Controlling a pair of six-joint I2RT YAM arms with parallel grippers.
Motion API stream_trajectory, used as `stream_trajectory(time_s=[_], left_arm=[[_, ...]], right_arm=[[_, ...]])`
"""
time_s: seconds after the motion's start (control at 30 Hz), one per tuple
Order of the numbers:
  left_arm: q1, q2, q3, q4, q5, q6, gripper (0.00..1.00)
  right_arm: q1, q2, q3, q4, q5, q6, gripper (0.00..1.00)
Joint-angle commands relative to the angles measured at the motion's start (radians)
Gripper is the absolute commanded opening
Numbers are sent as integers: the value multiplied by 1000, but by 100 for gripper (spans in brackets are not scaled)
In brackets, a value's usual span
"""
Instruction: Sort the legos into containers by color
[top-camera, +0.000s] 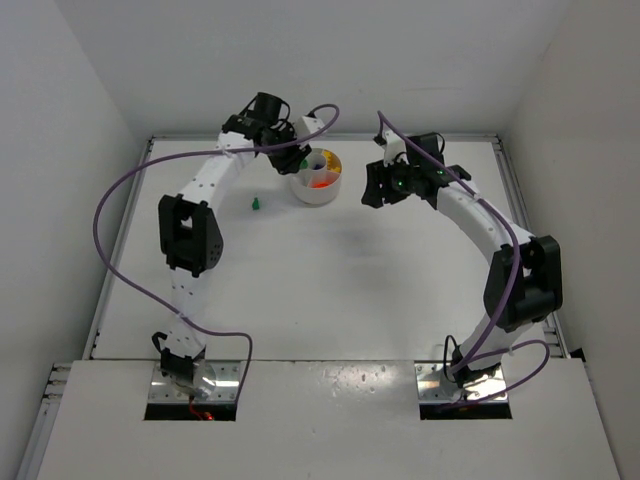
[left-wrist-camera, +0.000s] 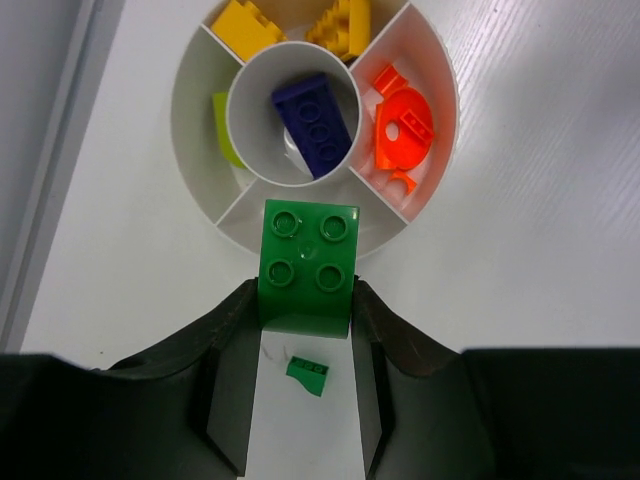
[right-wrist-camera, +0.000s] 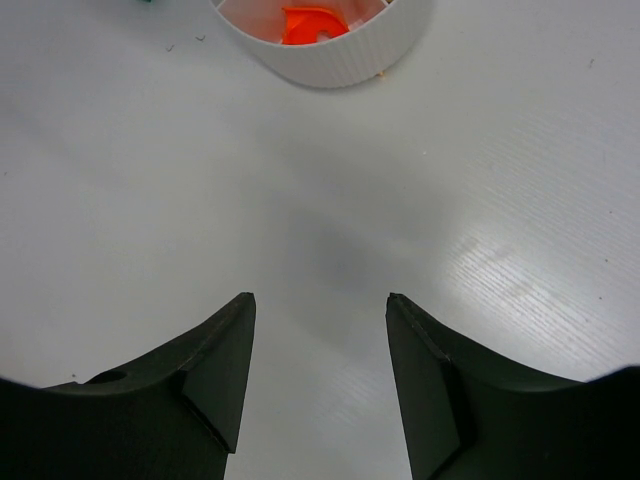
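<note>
Legos lie in the round white dish. A purple brick is in the centre well, yellow bricks are at the far side, and orange-red pieces fill the wedge on the right of your left wrist view. A lime piece sits in the wedge on the left.

One green brick with four studs is clamped between the jaws of your left gripper. Its studs face the camera, and it hangs over the near rim of the dish at the nearest wedge. A smaller green piece lies on the table just outside the dish, under that gripper.

Your right gripper hovers over the table near the dish, on the orange-red side. Its jaws stand wide apart, and you can see the table between them.
</note>
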Motion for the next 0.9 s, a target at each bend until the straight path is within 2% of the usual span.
stream_trajectory(time_s=[0.0,0.57,0.87], left_arm=[[-9,25,47,-22,-29,23,30],[-9,82,16,-31,-50,32,31],[-9,115,67,-22,-60,14,33]], right_arm=[[-4,-41,0,37,-17,-12,56],[-4,-41,-9,37,-17,-12,56],[-4,-41,-9,37,-17,-12,56]])
